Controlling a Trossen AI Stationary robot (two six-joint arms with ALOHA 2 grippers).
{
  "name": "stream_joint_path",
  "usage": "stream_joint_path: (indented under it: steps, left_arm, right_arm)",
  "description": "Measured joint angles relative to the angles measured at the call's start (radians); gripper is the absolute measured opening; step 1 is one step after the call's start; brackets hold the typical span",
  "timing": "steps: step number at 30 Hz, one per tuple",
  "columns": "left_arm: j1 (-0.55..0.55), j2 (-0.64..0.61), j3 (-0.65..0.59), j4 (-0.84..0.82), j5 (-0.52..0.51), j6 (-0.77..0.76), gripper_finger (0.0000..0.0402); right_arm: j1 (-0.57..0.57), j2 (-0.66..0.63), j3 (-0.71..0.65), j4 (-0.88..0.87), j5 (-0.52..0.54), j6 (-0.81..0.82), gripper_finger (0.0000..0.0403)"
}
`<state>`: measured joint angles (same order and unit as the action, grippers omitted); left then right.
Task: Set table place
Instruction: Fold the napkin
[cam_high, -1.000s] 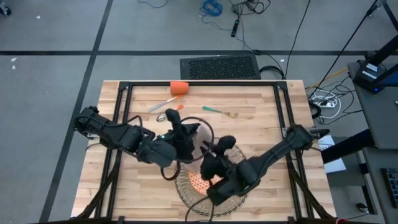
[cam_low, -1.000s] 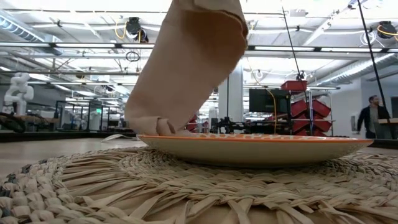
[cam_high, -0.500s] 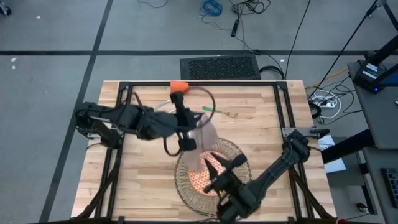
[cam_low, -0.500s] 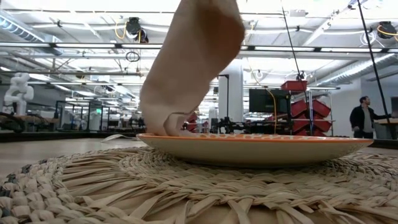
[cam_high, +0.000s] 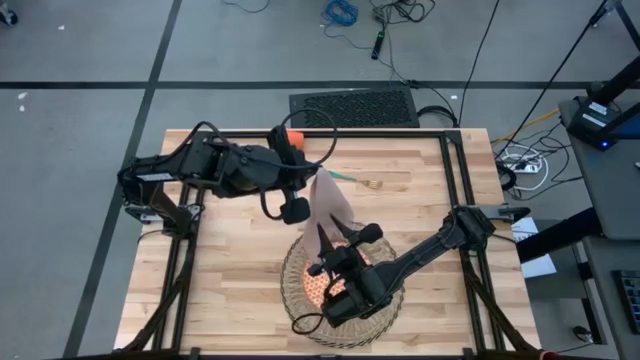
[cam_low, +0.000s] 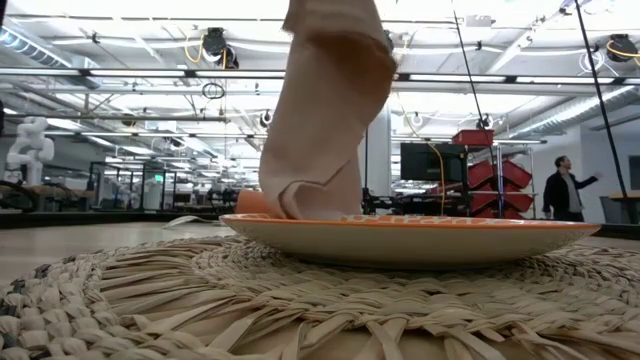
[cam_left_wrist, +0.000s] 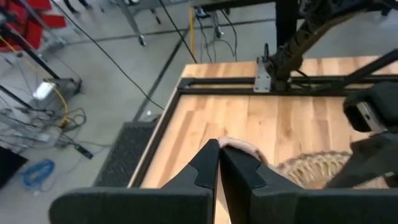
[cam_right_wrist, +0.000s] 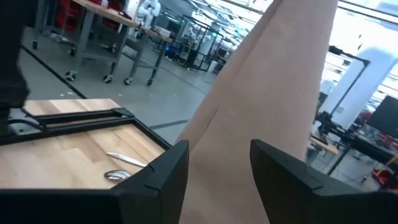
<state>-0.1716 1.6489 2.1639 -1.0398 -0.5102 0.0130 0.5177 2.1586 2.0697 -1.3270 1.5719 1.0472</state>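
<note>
A wide rectangular desk (cam_high: 230, 290) of pale wooden planks with a black metal frame fills the overhead view, with bare wood open on both sides of the arms. Near its front edge lies a round woven wicker placemat (cam_low: 150, 300), coarse and braided, carrying a shallow round plate (cam_low: 410, 240) with an orange rim. A beige cloth napkin (cam_high: 328, 205) hangs in a soft tapering drape, its lower folds resting on the plate. The left end effector (cam_left_wrist: 219, 163), fingers pressed together, pinches the napkin's top corner. The right end effector (cam_high: 337, 250), fingers spread, sits over the placemat just beside the hanging cloth, which crowds its view. Beyond the left end effector, toward the far edge, lie a small orange cup (cam_high: 291, 139) and a green-handled fork (cam_high: 352, 179).
</note>
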Motion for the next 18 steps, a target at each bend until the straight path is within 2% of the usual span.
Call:
stream_joint_path:
  steps: [6,13,18]
  left_arm:
    - [0.007,0.008,0.002,-0.009,0.020,0.016,0.0000]
    - [0.006,0.078,0.002,-0.004,0.015,0.021,0.0000]
    - [0.008,0.141,0.000,0.057,-0.043,0.068,0.0000]
  right_arm:
    - [-0.036,0.000,0.000,0.049,0.000,-0.017,0.0160]
    - [-0.011,0.000,0.000,0.061,0.000,-0.019,0.0160]
    - [0.005,0.000,0.000,0.061,-0.001,-0.019,0.0160]
